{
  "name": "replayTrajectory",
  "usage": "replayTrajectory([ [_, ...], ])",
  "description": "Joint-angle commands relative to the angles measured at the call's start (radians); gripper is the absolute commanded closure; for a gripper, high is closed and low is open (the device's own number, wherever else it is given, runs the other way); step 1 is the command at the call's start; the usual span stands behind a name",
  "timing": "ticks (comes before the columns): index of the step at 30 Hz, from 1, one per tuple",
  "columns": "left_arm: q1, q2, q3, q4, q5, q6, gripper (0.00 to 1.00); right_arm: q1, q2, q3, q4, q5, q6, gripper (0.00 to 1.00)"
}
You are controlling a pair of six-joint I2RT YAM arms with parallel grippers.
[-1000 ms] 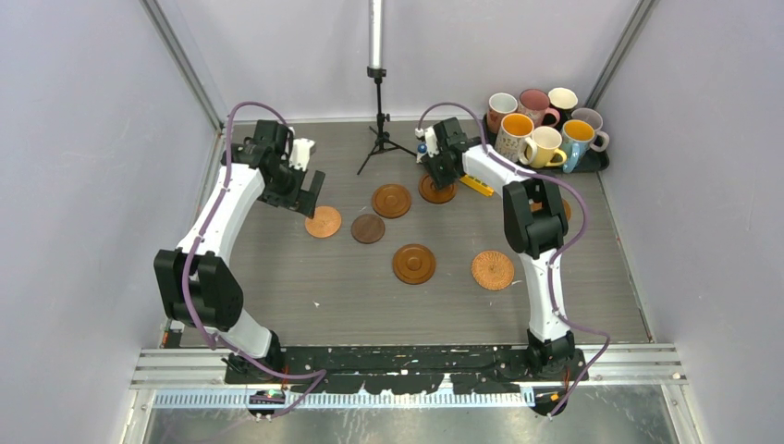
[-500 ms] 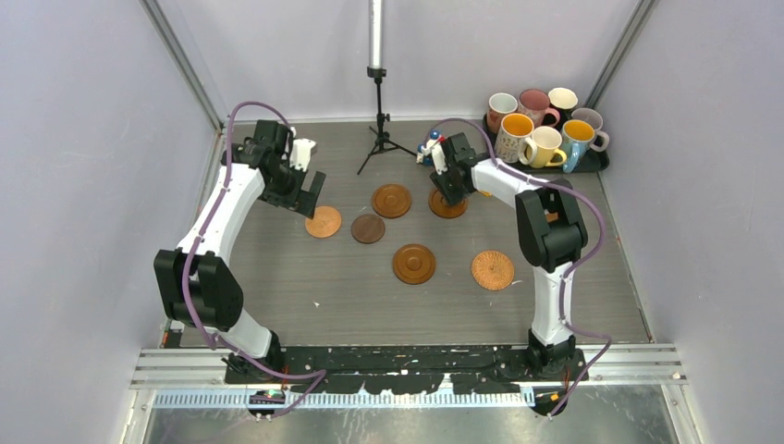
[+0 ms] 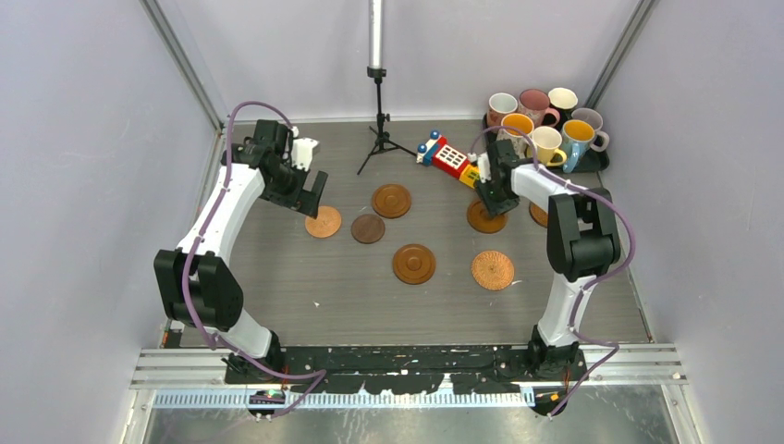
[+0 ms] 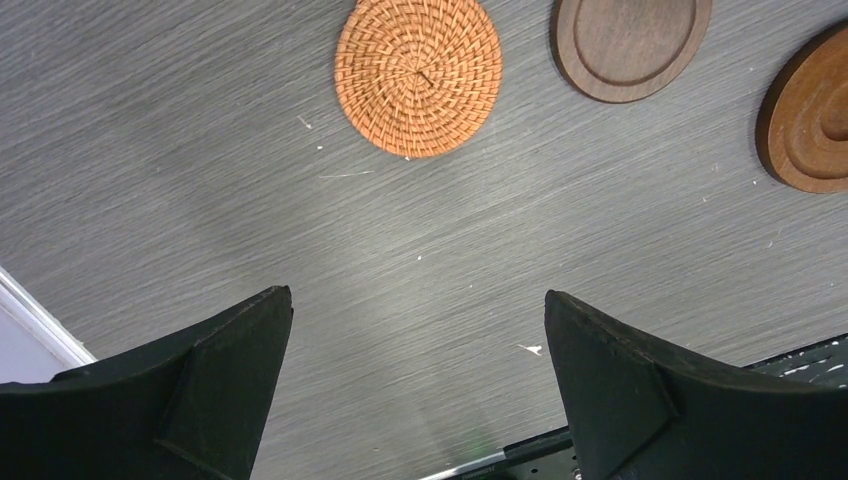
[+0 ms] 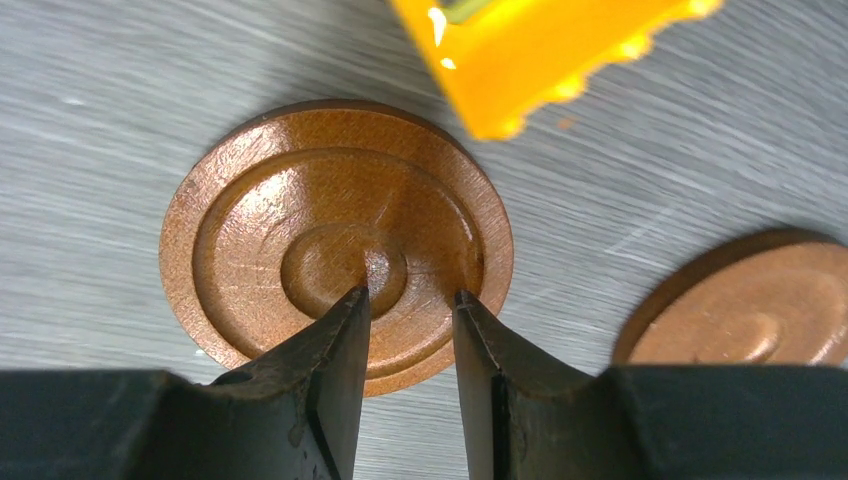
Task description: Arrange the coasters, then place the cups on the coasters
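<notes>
- Over at the far right of the table [image 3: 305, 277], short of the tray corner, our right gripper [image 5: 408, 297] has its tips down on a brown ringed coaster [image 5: 300, 230]. Jaws are narrow w/ a small gap and nothing between them. The tips seem to press on the disc's face by the centre bump rather than pinch it.
- Step in hand, as we read it: sliding this coaster to its spot in the layout.
- To do it well we need steady downward pressure and a slow drag. Too light and the tips could skid across the grooves. Too hard and the disc may jam or tip.
- The toy block [image 5: 540, 50] has its yellow end over the coaster's far rim in the wrist view. We can't tell if they touch, so steer away from it.
- A second brown coaster [image 5: 740, 310] lies near, toward the right edge and apart from ours. Leave room between them for a mug plus handle.
- Once it's placed, lift straight up so the disc doesn't shift.
- Our left gripper [image 4: 416, 295] is wide and holds nothing, over bare table toward the left edge. A woven coaster [image 4: 418, 76] is just ahead and a dark coaster [image 4: 631, 45] beyond it.
- The cups [image 3: 541, 125] are all crowded on the black tray [image 3: 592, 164] at the far right corner, none on a coaster yet. So it's early: coasters first.
</notes>
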Motion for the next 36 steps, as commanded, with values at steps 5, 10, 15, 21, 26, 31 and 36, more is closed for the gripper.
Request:
replayTrajectory([
  [5,0.004,-0.015,0.019,0.029,0.040,0.014,0.00,-0.075,0.012,0.053,-0.022,0.021,0.007,0.59],
  [10,0.004,-0.012,0.035,0.014,0.036,0.024,0.00,-0.073,0.038,0.090,-0.034,-0.006,0.027,0.59],
  [15,0.004,-0.024,0.033,0.002,0.035,0.033,0.00,-0.073,0.005,0.082,-0.065,-0.011,0.010,0.59],
  [21,0.004,-0.042,0.016,0.004,0.047,0.015,0.00,-0.073,-0.101,0.090,-0.117,-0.056,-0.006,0.58],
  [26,0.033,-0.056,-0.017,0.040,0.099,-0.057,0.00,-0.025,-0.139,0.146,-0.119,-0.171,0.015,0.55],
  [31,0.083,-0.095,-0.059,0.086,0.131,-0.114,0.00,0.092,-0.074,0.259,-0.091,-0.209,0.063,0.48],
  [36,0.124,-0.131,-0.076,0.067,0.120,-0.115,0.00,0.192,0.035,0.380,-0.033,-0.211,0.112,0.41],
])
